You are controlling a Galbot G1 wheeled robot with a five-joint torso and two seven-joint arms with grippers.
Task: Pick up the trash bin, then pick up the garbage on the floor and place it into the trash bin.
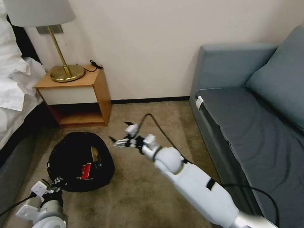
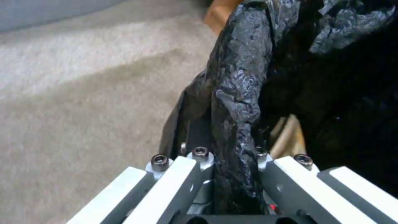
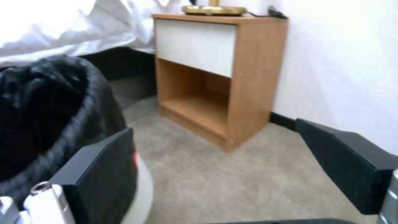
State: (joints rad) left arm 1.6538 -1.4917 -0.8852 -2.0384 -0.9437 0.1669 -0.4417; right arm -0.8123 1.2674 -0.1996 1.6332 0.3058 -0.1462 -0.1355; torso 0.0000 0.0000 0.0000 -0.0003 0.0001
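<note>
Grey-blue upholstery covers the sofa [image 1: 253,104], which occupies the 3 o'clock side of the head view. Beige carpet [image 1: 142,196] covers the floor between the sofa and the bed [image 1: 12,91], which lies at 9 o'clock with white linen hanging over its edge. A wooden nightstand [image 1: 76,95] stands against the wall at 11 o'clock and carries the brass base of a lamp [image 1: 67,73].

The trash bin [image 1: 80,161] sits at 7 o'clock in the head view, in front of the nightstand. Its black plastic bag [image 2: 240,87] is folded over the rim. Inside the bin, a red snack packet [image 1: 85,171] and a piece of tan paper bag [image 1: 94,153] are visible.

The right arm [image 1: 196,186] extends from 5 o'clock toward the centre of the view. The right hand [image 1: 119,132] is just beside the bin at the bin's 3 o'clock side. Its two black fingers [image 3: 104,174] are spread wide apart and grip nothing; in the right wrist view one finger is close against the white bin wall.

The left hand [image 1: 53,185] is at the bin's 7 o'clock rim. In the left wrist view its fingers [image 2: 199,155] are closed onto the bag-covered rim, one on each side of the fold.
</note>
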